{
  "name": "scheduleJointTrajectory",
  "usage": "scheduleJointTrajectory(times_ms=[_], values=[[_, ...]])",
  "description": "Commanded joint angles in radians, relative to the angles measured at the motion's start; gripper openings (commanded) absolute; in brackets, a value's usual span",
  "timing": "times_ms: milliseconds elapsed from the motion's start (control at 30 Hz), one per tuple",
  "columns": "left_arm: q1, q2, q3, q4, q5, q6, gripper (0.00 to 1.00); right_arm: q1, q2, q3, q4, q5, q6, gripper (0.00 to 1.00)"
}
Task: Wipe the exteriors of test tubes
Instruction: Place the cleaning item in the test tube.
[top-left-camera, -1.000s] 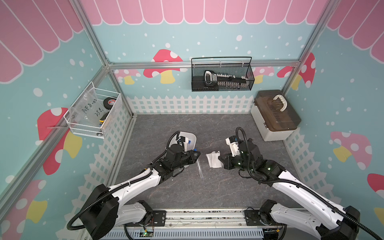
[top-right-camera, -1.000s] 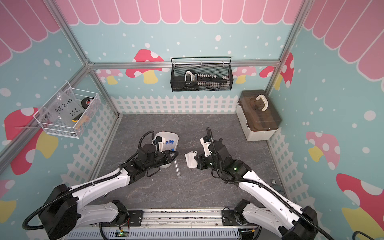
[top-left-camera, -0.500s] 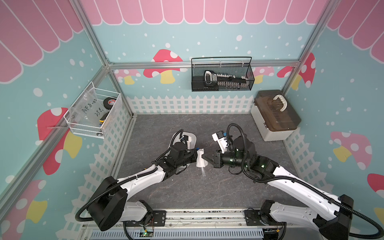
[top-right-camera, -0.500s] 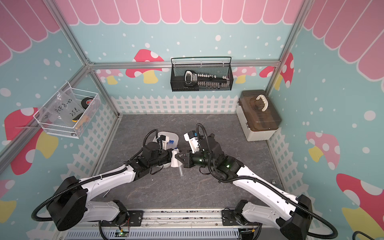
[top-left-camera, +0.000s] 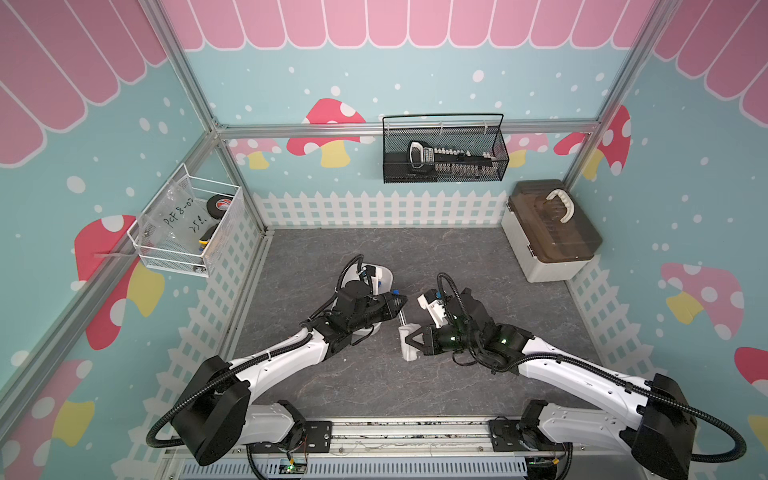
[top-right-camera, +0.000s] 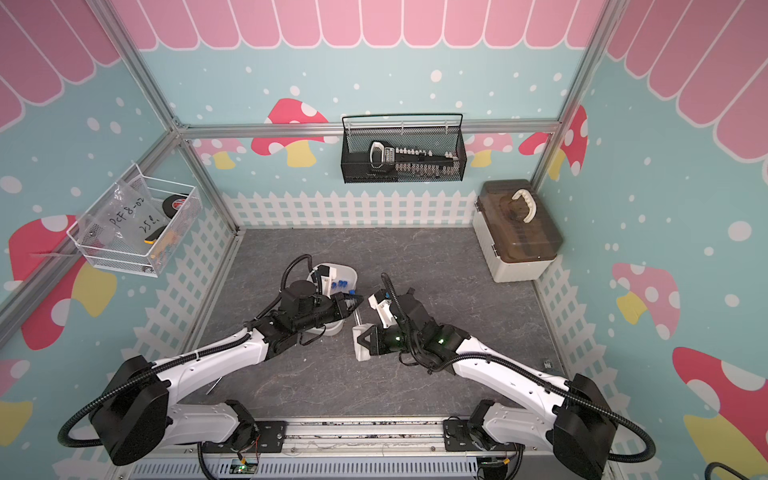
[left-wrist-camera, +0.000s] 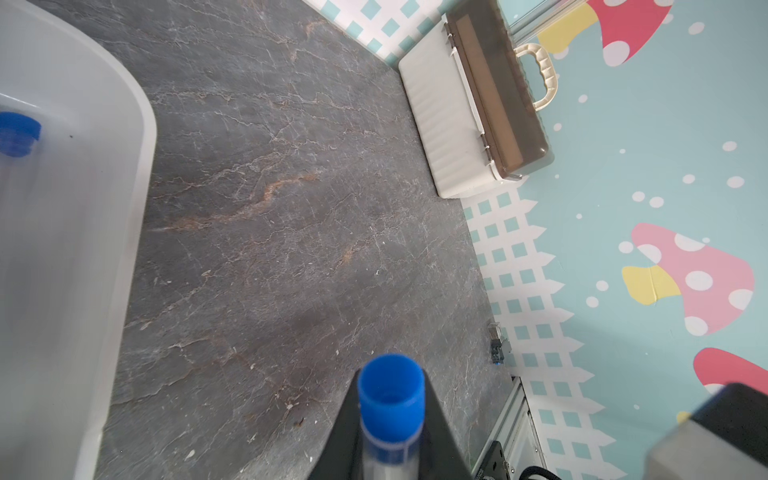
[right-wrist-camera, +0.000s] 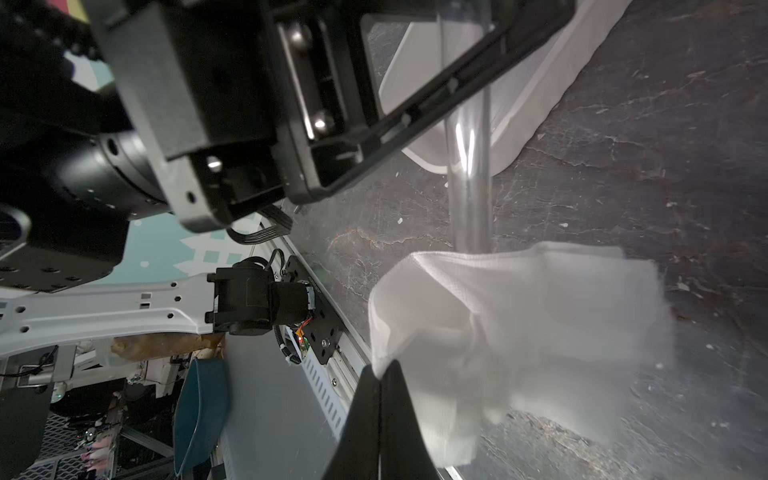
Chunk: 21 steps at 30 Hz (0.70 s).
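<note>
Left gripper (top-left-camera: 398, 300), jaws closed on a blue-capped test tube (right-wrist-camera: 469, 199), holds it just off the white tray (top-left-camera: 388, 278) at its ten o'clock, likely to free its length. At its six o'clock, the right gripper (top-left-camera: 409, 338), jaws clamped on a white cloth (top-left-camera: 407, 352), meets the tube's lower end, seemingly to wipe it.

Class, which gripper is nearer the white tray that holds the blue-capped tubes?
Left. The left gripper, shut on a test tube, hangs right beside the white tray. The right gripper, shut on the cloth, lies beyond that tube.

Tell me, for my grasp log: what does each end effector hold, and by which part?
Left end effector: a test tube, gripped just below its blue cap. Right end effector: the cloth, pinched at a bunched edge.
</note>
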Motion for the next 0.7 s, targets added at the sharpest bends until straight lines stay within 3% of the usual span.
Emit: scheduleJointTrajectory(times_ms=[0, 367, 500, 667], values=[[0.007, -0.029, 0.005, -0.001, 0.002, -0.005, 0.13, -0.001, 0.017, 0.051, 0.0, -0.001, -0.016, 0.03], [0.047, 0.003, 0.035, 0.011, 0.042, 0.012, 0.14, 0.09, 0.022, 0.177, 0.005, -0.105, 0.064, 0.03], [0.058, 0.012, 0.054, 0.009, 0.055, 0.017, 0.14, 0.137, 0.032, 0.151, 0.019, -0.091, 0.094, 0.03], [0.058, 0.002, 0.047, 0.007, 0.074, 0.008, 0.14, 0.124, 0.023, 0.122, -0.006, -0.025, 0.068, 0.02]])
